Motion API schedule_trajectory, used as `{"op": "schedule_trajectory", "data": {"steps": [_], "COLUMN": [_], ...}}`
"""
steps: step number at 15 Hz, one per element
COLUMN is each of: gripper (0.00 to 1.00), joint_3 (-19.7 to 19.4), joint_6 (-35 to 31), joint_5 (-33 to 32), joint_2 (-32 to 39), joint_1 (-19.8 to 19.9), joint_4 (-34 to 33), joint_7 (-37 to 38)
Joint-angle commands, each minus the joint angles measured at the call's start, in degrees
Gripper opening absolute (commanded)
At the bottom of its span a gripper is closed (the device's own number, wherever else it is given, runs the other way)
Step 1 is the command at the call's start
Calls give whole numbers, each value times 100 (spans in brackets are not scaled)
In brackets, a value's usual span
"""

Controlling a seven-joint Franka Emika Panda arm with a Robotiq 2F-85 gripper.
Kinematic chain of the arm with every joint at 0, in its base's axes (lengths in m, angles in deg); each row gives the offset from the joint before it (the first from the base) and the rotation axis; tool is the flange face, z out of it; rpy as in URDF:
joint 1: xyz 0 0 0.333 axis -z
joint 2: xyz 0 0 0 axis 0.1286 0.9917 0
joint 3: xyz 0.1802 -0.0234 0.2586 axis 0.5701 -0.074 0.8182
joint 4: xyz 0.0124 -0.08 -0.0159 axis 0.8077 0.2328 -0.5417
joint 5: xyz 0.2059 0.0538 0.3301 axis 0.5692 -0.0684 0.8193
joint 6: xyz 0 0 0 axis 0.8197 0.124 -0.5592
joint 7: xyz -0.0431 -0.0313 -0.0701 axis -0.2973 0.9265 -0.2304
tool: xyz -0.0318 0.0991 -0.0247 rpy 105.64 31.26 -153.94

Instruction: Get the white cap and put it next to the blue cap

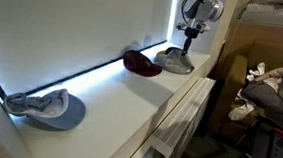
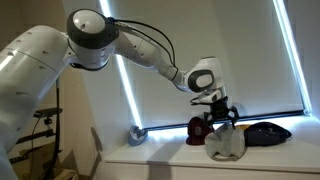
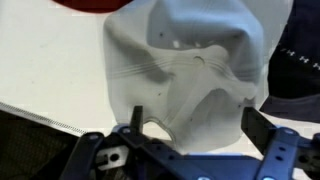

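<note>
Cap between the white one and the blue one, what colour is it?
The middle cap is dark red, shown best in an exterior view.

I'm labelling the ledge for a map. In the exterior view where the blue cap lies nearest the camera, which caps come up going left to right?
blue cap → dark red cap → white cap

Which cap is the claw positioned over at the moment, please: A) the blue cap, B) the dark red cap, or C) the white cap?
C: in an exterior view the claw hangs directly over the white cap, with the dark red cap beside that and the blue cap far off.
</note>
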Motion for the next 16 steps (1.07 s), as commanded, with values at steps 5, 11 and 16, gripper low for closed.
{"op": "schedule_trajectory", "data": {"steps": [5,11,16], "gripper": [100,100,100], "joint_3": [-86,-180,-174], "joint_6": [-74,-52,-91], "joint_5": [-109,-419,-435], "joint_2": [106,454,844], "joint_1": [-77,-125,-93], "joint_4": [-45,-415,-780], "joint_7": [285,1135,1321]}}
